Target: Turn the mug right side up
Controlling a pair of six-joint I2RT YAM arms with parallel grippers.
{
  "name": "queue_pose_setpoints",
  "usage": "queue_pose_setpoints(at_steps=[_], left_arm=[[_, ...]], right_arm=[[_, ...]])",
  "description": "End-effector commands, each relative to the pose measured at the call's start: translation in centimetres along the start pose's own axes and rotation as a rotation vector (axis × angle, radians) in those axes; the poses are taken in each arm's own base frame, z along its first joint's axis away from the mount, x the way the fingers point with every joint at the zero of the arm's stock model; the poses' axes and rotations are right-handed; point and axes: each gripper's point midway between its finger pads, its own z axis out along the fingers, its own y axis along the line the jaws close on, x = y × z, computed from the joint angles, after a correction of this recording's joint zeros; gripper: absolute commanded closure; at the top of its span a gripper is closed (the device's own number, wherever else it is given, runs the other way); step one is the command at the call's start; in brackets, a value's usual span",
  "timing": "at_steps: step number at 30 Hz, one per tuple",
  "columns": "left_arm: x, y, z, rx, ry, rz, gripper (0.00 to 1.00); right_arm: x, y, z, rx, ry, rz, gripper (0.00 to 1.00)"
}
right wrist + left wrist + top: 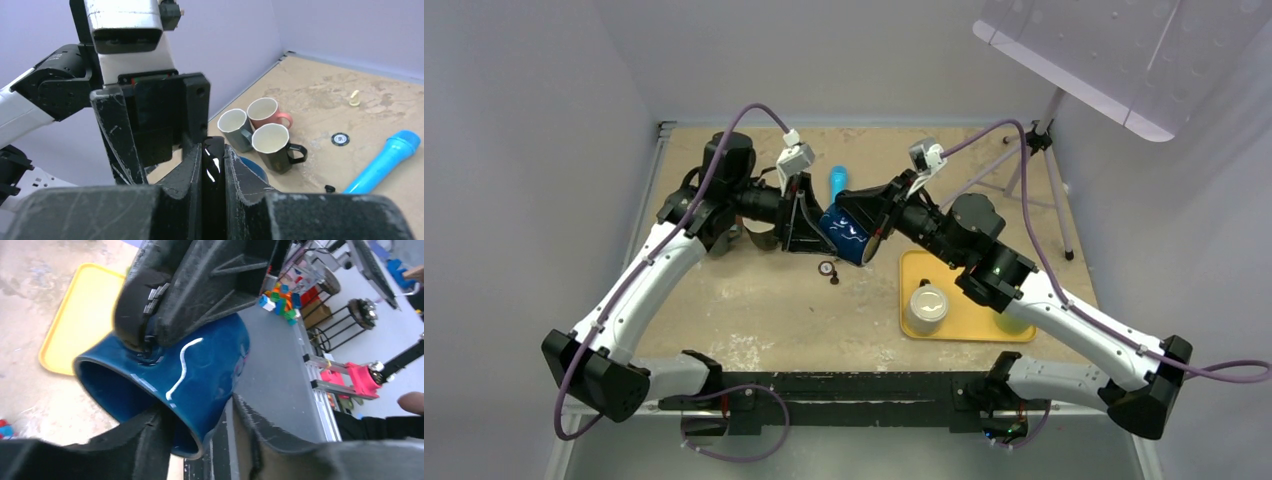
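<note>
Right fingers [187,175] pinching mug [213,167], left fingers [280,450] straddling its rim

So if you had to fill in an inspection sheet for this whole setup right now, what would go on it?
Surface: sandy table, scuffed, with pale patches.
Job's things: blue mug, lifted between the two arms and tipped on its side.
Clutter: yellow tray with a pale cup on it; three other mugs, upright and close together; blue tube; small bits near the middle.
Grippers: right gripper pinched shut on the mug's handle; left gripper open, fingers either side of the rim.
Cables: purple cables loop along both arms.
Surroundings: pale walls; tripod at the right.
</note>
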Motion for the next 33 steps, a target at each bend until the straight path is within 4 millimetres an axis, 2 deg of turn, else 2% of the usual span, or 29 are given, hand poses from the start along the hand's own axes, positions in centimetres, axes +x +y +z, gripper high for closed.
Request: queue_pose_setpoints(at_steps=[1, 4, 5, 6, 8, 9, 10, 14, 16, 18, 22, 23, 27, 33], left_arm=[[-0.2, -1.6, 0.6, 0.128, 0.008, -0.065, 0.64], [-0.3, -1.9, 0.4, 0.126, 0.012, -0.037, 1.0], [0.0, -1.5, 0.2, 0.08, 0.021, -0.012, 1.0], [0.3, -0.5, -0.1, 0.002, 0.038, 0.04, 1.0], [2.7, 2.2, -1.8, -0.215, 0.165, 0.086, 1.0], [3.4, 3.8, -3.1, -0.324, 0.228, 0.146, 1.0], [4.5, 5.6, -4.8, -0.449, 0.307, 0.197, 1.0], [9.1, 9.4, -11.5, -0.751, 0.628, 0.323, 1.0], [12.1, 10.3, -14.1, -0.821, 0.772, 0.321, 1.0], [14.7, 10.7, -15.9, -0.836, 0.877, 0.29, 1.0], [19.3, 11.6, -18.6, -0.806, 1.028, 0.139, 1.0], [20.1, 11.9, -19.3, -0.814, 1.056, 0.115, 1.0], [22.6, 13.5, -21.7, -0.864, 1.09, 0.063, 1.0], [25.7, 14.4, -22.0, -0.85, 1.079, 0.018, 1.0]], right_arm=[[-6.9, 3.4, 0.0, -0.091, -0.218, 0.014, 1.0], [-5.9, 2.9, 0.2, -0.074, -0.185, 0.005, 1.0], [-5.6, 2.4, 0.2, -0.048, -0.174, 0.008, 1.0], [-5.1, 1.9, 0.2, -0.02, -0.15, 0.007, 0.94], [-4.5, 0.1, -0.2, 0.085, -0.098, 0.005, 0.34], [-4.3, -1.2, -0.5, 0.164, -0.079, 0.002, 0.15], [-3.5, -3.0, -1.1, 0.267, -0.038, -0.002, 0.07], [-0.8, -9.6, -4.8, 0.653, 0.092, 0.004, 0.05], [1.0, -12.1, -6.8, 0.785, 0.159, 0.048, 0.05], [3.7, -14.6, -8.4, 0.879, 0.252, 0.121, 0.06], [9.7, -18.1, -10.9, 0.969, 0.427, 0.241, 0.07], [10.7, -18.6, -11.4, 0.99, 0.457, 0.251, 0.07], [13.8, -20.4, -13.8, 1.065, 0.538, 0.279, 0.1], [18.0, -22.6, -16.9, 1.119, 0.648, 0.34, 0.19]])
